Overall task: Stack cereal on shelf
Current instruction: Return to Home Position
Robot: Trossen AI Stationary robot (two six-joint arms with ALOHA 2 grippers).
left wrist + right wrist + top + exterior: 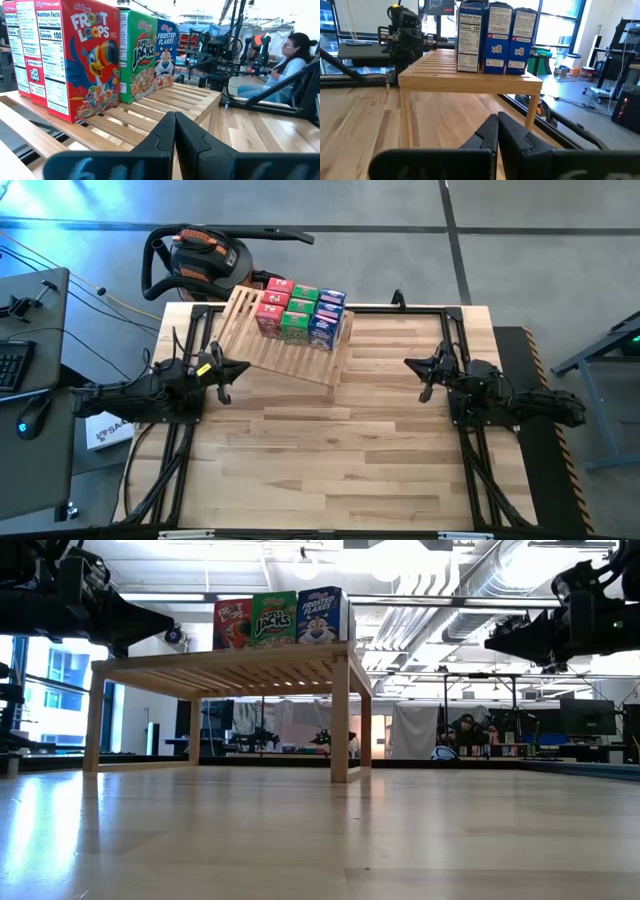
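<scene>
The cereal boxes (300,312) stand upright in rows on the far end of the slatted wooden shelf (275,350): red at the left, green in the middle, blue-and-white at the right. The low view shows a red (232,623), a green (274,618) and a blue-and-white box (322,615) on the shelf top (250,665). The shelf stands on its short legs at the table's far left. My left gripper (236,369) is shut, left of the shelf's near edge. My right gripper (415,364) is shut, right of the shelf. Neither touches anything.
A black-and-orange shop vacuum (205,260) sits on the floor beyond the far edge. A desk with a keyboard (12,365) and mouse is off to the left. A seated person (292,60) shows beyond the table. Bare wooden tabletop (330,460) spreads across the middle and near side.
</scene>
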